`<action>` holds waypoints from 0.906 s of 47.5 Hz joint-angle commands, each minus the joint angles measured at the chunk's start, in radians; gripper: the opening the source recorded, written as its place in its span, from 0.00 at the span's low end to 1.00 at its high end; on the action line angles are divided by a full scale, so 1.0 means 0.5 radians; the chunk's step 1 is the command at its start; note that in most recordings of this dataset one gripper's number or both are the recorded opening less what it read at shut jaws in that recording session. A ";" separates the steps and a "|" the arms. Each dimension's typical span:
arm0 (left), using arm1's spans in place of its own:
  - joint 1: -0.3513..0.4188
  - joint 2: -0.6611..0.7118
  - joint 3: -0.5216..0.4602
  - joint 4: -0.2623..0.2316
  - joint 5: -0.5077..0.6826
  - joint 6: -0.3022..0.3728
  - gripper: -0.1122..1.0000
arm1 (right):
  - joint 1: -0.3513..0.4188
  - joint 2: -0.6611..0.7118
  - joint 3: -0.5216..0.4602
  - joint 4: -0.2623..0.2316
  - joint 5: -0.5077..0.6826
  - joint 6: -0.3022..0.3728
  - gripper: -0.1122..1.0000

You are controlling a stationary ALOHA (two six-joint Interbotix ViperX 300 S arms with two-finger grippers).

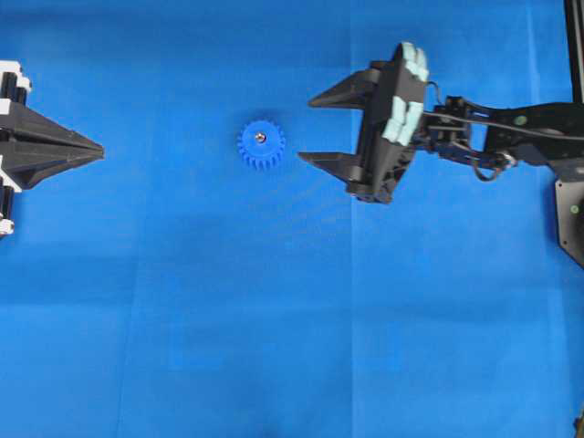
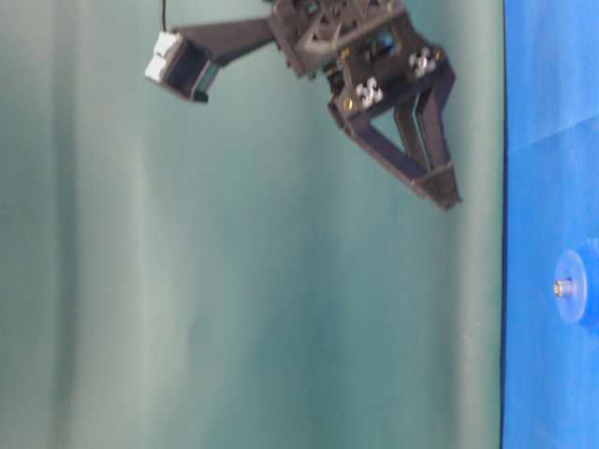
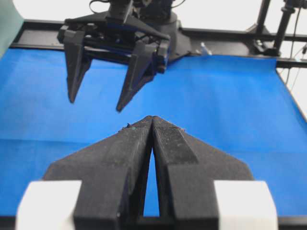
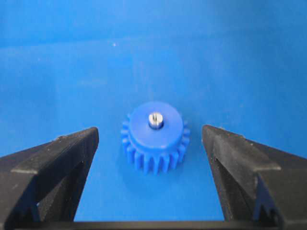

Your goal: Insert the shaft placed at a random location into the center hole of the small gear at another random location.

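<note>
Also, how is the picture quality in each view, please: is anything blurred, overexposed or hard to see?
Right wrist view: small gear and shaft sharp, near fingers soft. Left wrist view: shut left gripper blurred up close, background behind the right gripper blown out white. Overhead view: even light, gear nearly blends into the blue mat. Table-level view: turned sideways, slightly soft.

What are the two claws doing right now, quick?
Left claw: closed, holding nothing.
Right claw: wide open, holding nothing, near the blue gear but not touching it.
</note>
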 commanded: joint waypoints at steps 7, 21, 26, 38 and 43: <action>0.003 0.009 -0.018 0.003 -0.009 0.000 0.11 | 0.006 -0.107 0.046 0.025 -0.009 0.003 0.78; 0.003 0.009 -0.018 0.003 -0.006 0.000 0.11 | 0.003 -0.117 0.058 0.025 -0.018 0.003 0.78; 0.003 0.009 -0.015 0.003 -0.009 0.000 0.11 | 0.006 -0.117 0.058 0.025 -0.021 0.003 0.78; 0.003 0.009 -0.015 0.003 -0.009 0.000 0.11 | 0.006 -0.117 0.058 0.025 -0.021 0.003 0.78; 0.003 0.009 -0.015 0.003 -0.009 0.000 0.11 | 0.006 -0.117 0.058 0.025 -0.021 0.000 0.78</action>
